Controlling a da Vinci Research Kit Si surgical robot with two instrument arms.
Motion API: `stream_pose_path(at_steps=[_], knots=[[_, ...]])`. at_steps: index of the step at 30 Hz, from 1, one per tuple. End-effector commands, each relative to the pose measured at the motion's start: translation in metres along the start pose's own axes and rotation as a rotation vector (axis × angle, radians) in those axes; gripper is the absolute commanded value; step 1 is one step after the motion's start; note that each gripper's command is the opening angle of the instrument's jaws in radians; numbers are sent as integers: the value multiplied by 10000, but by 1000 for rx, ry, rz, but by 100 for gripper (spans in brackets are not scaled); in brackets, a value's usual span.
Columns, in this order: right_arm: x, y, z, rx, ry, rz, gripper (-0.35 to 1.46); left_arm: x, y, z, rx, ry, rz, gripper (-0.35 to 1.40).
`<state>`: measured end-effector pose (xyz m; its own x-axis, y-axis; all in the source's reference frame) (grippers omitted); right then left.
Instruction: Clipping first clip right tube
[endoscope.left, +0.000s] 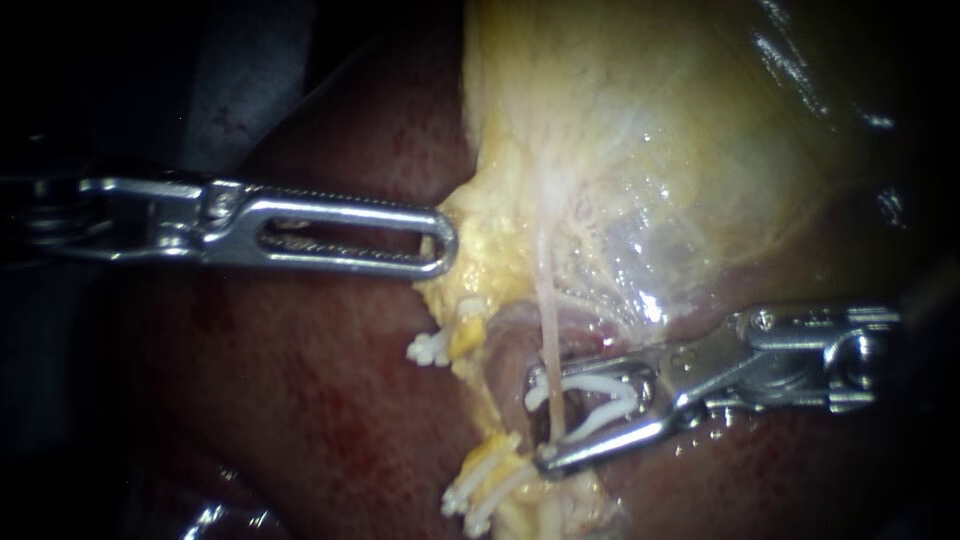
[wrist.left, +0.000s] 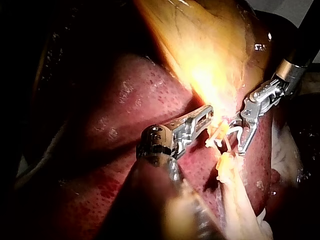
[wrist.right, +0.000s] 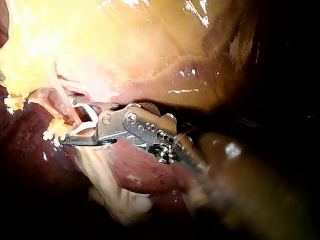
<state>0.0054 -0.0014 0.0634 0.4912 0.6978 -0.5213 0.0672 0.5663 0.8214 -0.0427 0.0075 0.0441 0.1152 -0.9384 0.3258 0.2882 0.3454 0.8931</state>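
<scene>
A thin pale tube (endoscope.left: 547, 335), the right one, runs down from the gallbladder (endoscope.left: 650, 150). My right instrument (endoscope.left: 536, 420) comes in from the right. Its jaws stand wide apart with a white clip (endoscope.left: 600, 400) seated in both of them, and the clip's open legs straddle the tube. In the right wrist view the same instrument (wrist.right: 67, 122) holds the clip (wrist.right: 89, 119) around the tube (wrist.right: 61, 92). My left instrument (endoscope.left: 445, 240) has slotted jaws that lie together on the yellow edge of the gallbladder, which is drawn to a point at their tip. The left wrist view shows the left instrument (wrist.left: 205, 116) close to the right instrument (wrist.left: 242, 136).
To the left of the thin tube, three white clips (endoscope.left: 430, 348) (endoscope.left: 480, 492) sit on a yellow fatty strand. Dark red liver (endoscope.left: 300, 420) lies below and around both instruments. The right wrist view shows pale tissue strands (wrist.right: 107, 185) hanging beneath the right instrument.
</scene>
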Motion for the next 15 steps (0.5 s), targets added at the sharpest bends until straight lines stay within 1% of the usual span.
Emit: stream_pose_path(at_steps=[1, 5, 11, 12, 15], knots=[[0, 0, 0, 2, -1, 0, 51, 0, 0, 0, 0, 0, 0, -35], [0, 0, 0, 7, -5, 0, 48, 0, 0, 0, 0, 0, 0, -35], [0, 1, 0, 14, -11, 18, 38, 0, 0, 0, 0, 0, 0, -35], [0, 1, 0, 15, -16, 18, 34, 0, 0, 0, 0, 0, 0, -35], [0, 1, -3, 26, -32, 30, 13, 0, 0, 0, 0, 0, 0, -35]])
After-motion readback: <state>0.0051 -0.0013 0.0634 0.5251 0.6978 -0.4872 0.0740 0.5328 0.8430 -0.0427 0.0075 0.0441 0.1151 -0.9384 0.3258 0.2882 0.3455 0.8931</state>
